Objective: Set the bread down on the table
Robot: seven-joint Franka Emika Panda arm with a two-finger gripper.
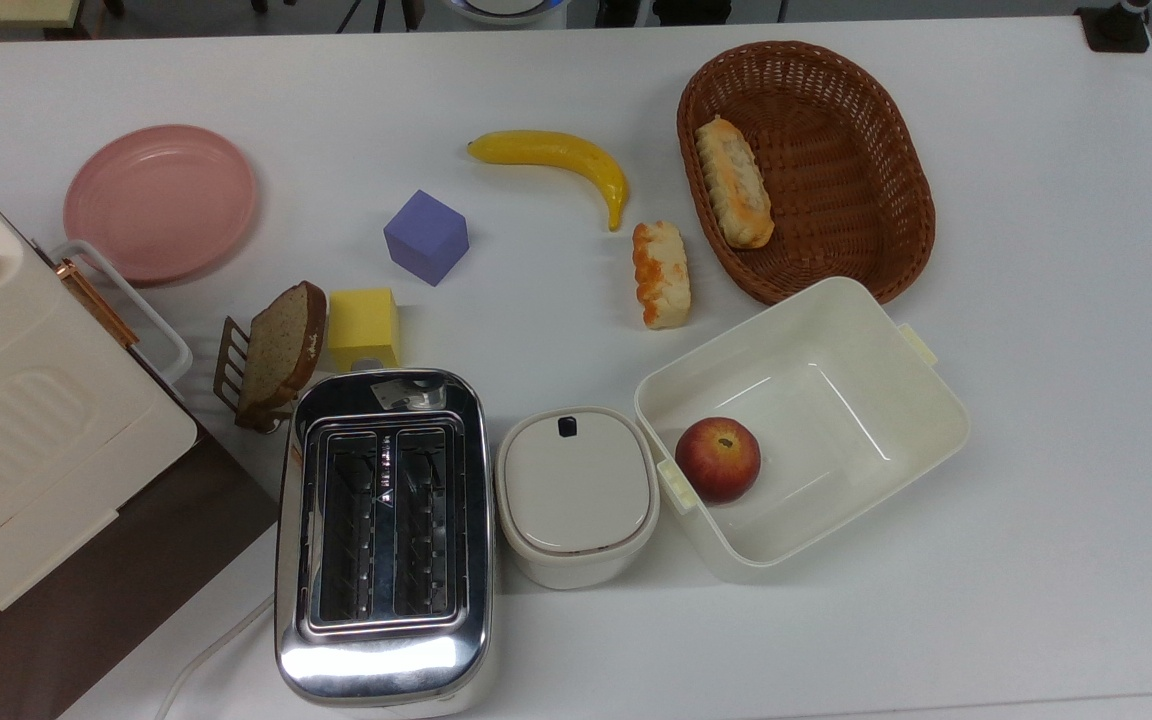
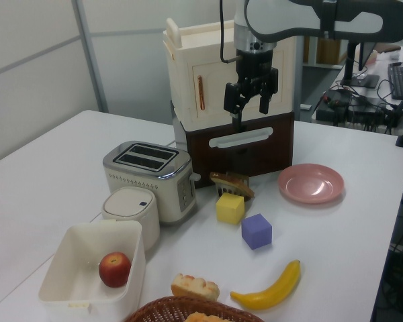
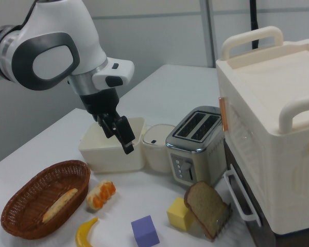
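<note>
The bread (image 1: pixel 661 274) is seen lying on the white surface (image 1: pixel 1036 300), at the wicker basket's (image 1: pixel 896 150) eight o'clock in the top view. The task is judged done. The claw (image 2: pixel 250 99) hangs high above, spread apart, empty.

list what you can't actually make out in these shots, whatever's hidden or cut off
- Wicker basket: cut by the left view's bottom edge; the roll inside barely shows there.
- Bread: in the left view its near end is hidden behind the basket rim.
- Apple: in the right view, hidden by the white box wall.
- Toaster slots: too dark in the left view to tell what is inside.
- End effector: empty, fingers apart.
</note>
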